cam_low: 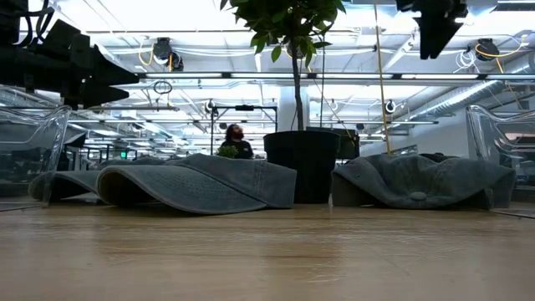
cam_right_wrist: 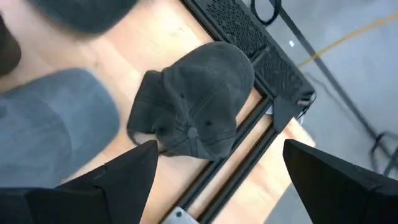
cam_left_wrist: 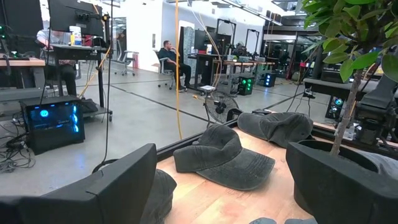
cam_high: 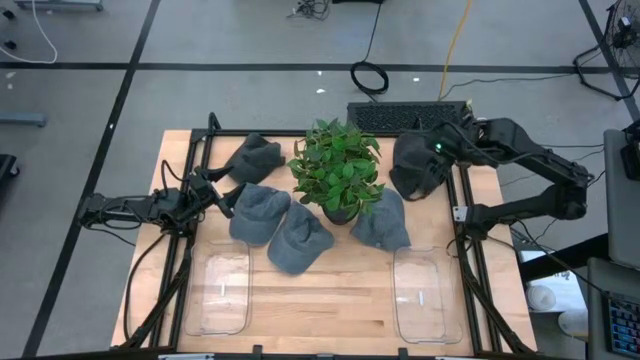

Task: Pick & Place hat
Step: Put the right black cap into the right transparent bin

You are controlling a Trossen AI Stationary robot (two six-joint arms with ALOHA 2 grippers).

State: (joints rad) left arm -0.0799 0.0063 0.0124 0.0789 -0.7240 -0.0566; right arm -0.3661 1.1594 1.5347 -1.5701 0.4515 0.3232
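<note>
Bright, even light falls from ceiling strips overhead, which glare white in the low view. Shadows under the caps (cam_high: 295, 240) and the plant (cam_high: 337, 168) are soft and short. The nearest tabletop (cam_low: 267, 267) blurs, and the right wrist view smears at one corner.

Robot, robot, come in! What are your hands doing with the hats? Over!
Right hand open, above dark hat at table's far right edge. Left hand open, empty, beside grey hats. Potted plant mid-table. No hat gripped yet.
</note>
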